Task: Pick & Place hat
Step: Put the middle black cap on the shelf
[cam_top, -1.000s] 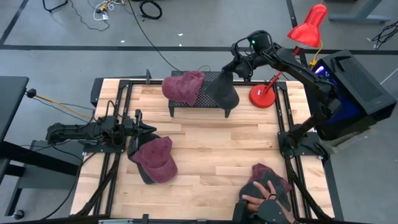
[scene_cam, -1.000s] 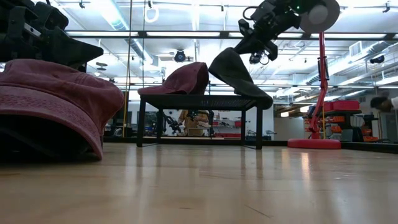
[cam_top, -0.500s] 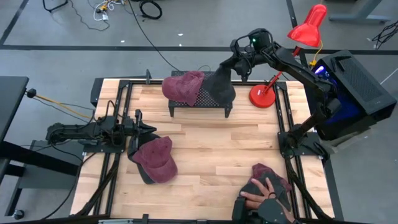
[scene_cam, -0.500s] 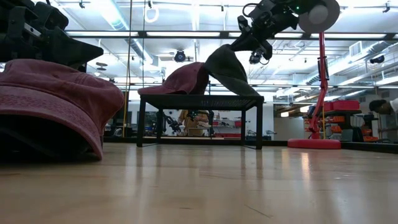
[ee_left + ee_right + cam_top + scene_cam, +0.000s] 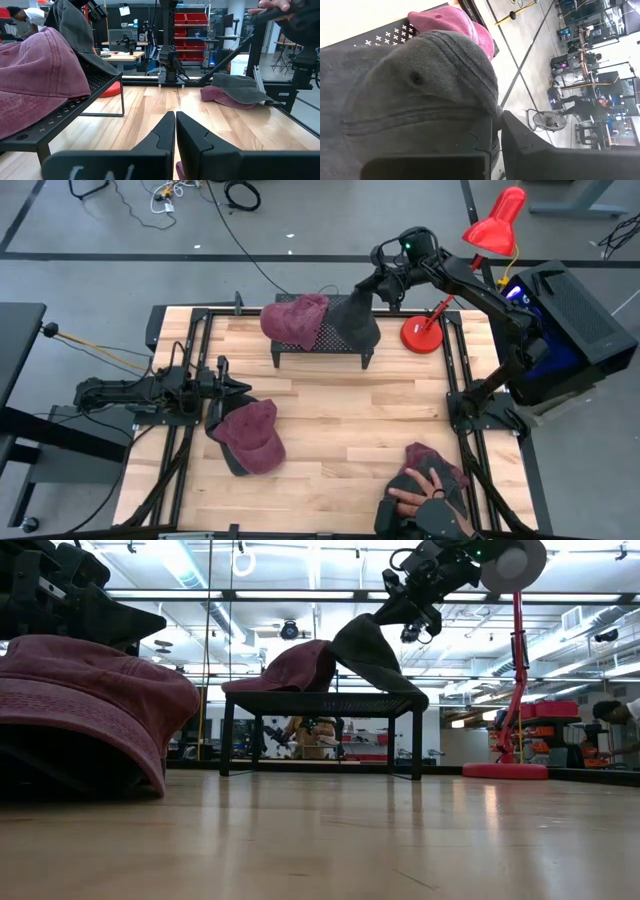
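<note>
Right gripper [image 5: 372, 283]: I have it pinched on the grey hat [image 5: 357, 323], at the far middle.
Grey hat: hangs below the claw, its lower edge touching the black rack's [image 5: 345, 346] right end, beside the maroon hat [image 5: 296, 316].
Left gripper [image 5: 228, 387]: fingers together, empty, waiting at the near left.

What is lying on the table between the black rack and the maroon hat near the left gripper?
Nothing: in the high view, only bare wood separates the black rack from the maroon hat beside the left gripper.
</note>
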You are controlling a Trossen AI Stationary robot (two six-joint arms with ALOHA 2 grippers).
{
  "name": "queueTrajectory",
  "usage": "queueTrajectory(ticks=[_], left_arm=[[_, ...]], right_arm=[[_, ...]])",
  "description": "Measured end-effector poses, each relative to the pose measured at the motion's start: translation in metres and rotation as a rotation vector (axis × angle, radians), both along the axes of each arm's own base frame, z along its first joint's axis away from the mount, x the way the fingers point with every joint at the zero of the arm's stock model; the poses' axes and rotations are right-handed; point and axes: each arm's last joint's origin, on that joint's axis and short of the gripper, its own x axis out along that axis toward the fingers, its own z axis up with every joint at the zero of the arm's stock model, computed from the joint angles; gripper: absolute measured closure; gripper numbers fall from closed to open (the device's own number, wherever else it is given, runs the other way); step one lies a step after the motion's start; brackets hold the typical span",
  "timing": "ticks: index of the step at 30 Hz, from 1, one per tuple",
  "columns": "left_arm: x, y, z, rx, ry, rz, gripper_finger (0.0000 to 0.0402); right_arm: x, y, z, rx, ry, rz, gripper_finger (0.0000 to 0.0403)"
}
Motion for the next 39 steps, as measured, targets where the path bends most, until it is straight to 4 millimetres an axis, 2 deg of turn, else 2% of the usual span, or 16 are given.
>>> queueTrajectory(ticks=[27,39], left_arm=[[0.0,0.0,0.0001,0.0,0.0,0.0,0.0381],[0.0,0.0,0.0,0.0,0.0,0.0,0.0381]], right_arm=[[0.0036,-0.0041,-0.0047,-0.028,-0.042,-0.016,0.039],[0.0051,-0.0056,-0.0013,-0.055,-0.073,-0.018,0.0324]])
